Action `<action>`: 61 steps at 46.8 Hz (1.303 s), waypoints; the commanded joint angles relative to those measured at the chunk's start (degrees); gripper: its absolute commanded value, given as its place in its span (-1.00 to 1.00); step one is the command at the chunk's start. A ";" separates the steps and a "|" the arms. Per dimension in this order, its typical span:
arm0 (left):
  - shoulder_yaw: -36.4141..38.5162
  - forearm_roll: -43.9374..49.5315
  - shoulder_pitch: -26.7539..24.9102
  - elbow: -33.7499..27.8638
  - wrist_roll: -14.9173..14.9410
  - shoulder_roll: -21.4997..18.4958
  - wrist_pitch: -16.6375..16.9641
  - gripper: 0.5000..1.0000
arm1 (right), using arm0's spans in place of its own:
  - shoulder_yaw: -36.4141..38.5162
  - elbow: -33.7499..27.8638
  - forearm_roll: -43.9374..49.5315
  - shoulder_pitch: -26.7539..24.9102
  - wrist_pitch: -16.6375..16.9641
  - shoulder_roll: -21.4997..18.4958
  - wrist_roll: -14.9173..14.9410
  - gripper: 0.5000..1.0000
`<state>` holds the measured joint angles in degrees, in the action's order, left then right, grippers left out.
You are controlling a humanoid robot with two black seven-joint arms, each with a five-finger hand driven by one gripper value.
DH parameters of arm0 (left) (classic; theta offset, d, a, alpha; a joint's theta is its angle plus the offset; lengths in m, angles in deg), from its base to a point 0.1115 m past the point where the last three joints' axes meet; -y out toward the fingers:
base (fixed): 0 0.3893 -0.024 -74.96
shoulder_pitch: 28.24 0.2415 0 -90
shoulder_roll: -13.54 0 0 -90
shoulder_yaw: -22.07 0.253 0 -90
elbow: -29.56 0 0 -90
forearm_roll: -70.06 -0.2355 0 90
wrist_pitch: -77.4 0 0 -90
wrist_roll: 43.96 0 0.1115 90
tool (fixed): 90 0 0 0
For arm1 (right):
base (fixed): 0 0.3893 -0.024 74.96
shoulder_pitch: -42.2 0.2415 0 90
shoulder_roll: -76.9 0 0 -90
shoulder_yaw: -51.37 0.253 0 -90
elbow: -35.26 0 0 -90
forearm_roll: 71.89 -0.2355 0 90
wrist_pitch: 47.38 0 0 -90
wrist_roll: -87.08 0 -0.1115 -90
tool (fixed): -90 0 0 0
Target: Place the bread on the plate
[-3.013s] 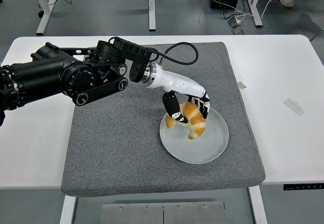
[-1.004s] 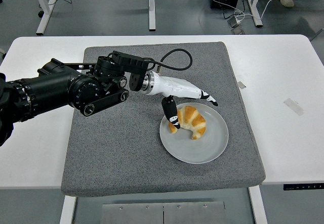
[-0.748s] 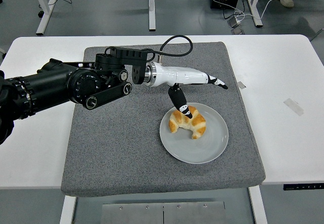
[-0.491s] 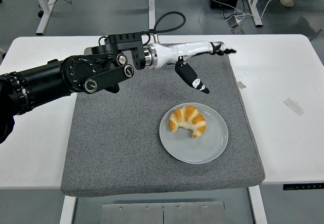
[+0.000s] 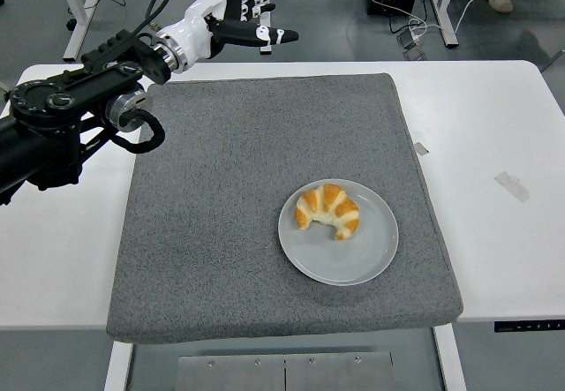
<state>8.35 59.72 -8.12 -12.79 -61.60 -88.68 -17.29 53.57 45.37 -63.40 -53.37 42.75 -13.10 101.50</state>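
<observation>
A golden croissant (image 5: 328, 211) lies on a round grey plate (image 5: 362, 254), on the right half of a grey mat (image 5: 212, 206). My left hand (image 5: 252, 7) is raised high at the back left, past the mat's far edge and well away from the plate. Its fingers are spread and it holds nothing. The black left arm (image 5: 62, 113) comes in from the left edge. My right arm is out of view.
The white table (image 5: 503, 232) shows on both sides of the mat. A small piece of tape (image 5: 512, 185) lies on the table at the right. Desk legs and cables stand on the floor behind the table.
My left hand let go of the croissant, which stays on the plate. The hand lifted off, opened, and swung back and to the left, beyond the mat's far edge.
</observation>
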 commanded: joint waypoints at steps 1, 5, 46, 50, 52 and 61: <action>-5.07 3.03 2.72 -0.01 2.08 -0.26 0.90 0.91 | 0.09 -0.18 0.04 0.21 -0.04 0.00 -0.09 1.00; -9.99 4.97 5.98 -0.01 3.05 -0.26 3.62 0.91 | 0.00 -0.18 0.04 0.21 -0.04 0.00 -0.09 1.00; -40.67 13.85 21.10 -0.10 2.53 7.91 9.34 0.92 | 0.09 0.52 0.04 0.03 0.22 0.00 0.00 1.00; -42.08 13.85 21.36 -0.10 2.53 8.09 9.34 0.92 | 0.09 0.52 0.04 0.03 0.22 0.00 0.00 1.00; -42.52 13.94 21.72 -0.10 2.53 8.09 9.34 0.92 | 0.09 0.52 -0.05 0.03 0.22 0.00 0.00 1.00; -43.67 14.29 22.51 -0.10 2.53 7.83 9.25 0.92 | 0.00 0.52 0.04 0.03 0.22 0.00 0.00 1.00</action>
<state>-35.20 74.00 14.00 -12.91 -59.08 -80.82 -7.96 53.66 45.90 -63.41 -53.33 42.98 -13.10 101.49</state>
